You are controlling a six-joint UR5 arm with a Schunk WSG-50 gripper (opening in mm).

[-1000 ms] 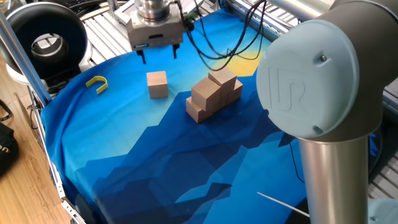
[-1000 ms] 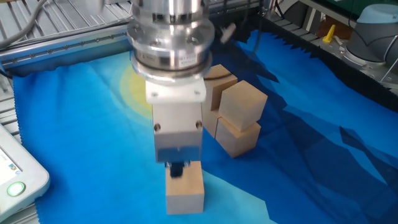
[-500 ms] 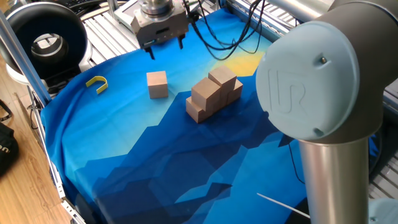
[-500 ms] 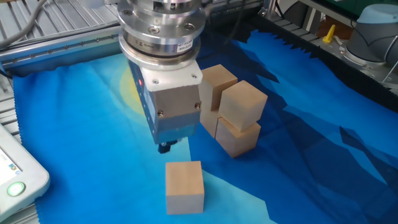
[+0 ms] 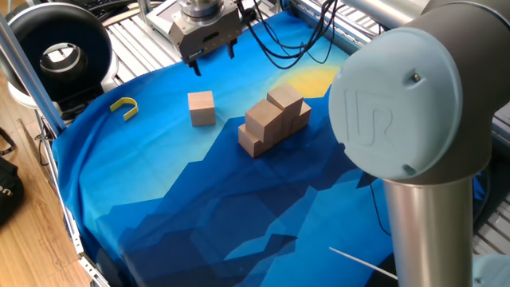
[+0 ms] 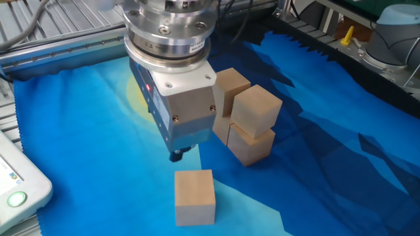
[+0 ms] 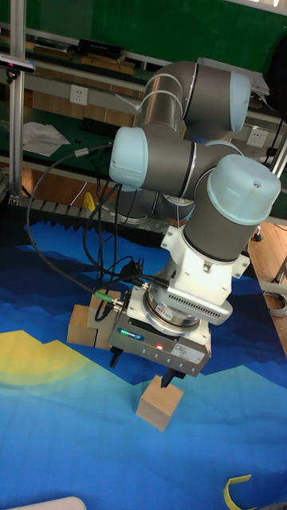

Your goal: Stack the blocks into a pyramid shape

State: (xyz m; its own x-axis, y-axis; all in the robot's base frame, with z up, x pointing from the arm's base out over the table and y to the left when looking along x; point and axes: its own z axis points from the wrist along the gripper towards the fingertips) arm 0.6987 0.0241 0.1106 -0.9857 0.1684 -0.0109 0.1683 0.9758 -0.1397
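Note:
A lone tan block (image 5: 202, 108) rests on the blue cloth, left of a two-layer cluster of several blocks (image 5: 275, 119). My gripper (image 5: 211, 59) hangs open and empty above the cloth, behind the lone block and clear of it. From the other side the gripper (image 6: 178, 155) floats just above and behind the lone block (image 6: 195, 196), with the cluster (image 6: 249, 118) to its right. In the tall view the gripper (image 7: 142, 368) hovers over the lone block (image 7: 159, 402); the arm hides part of the cluster (image 7: 84, 327).
A small yellow hook (image 5: 124, 106) lies near the cloth's left edge, also seen as the yellow hook (image 7: 235, 490). A black round device (image 5: 56, 48) stands off the cloth at the back left. The arm's large joint (image 5: 414, 104) blocks the right foreground. Cables (image 5: 279, 56) trail behind the gripper.
The gripper has drawn back from the lone block, empty. The block stays where it was on the cloth.

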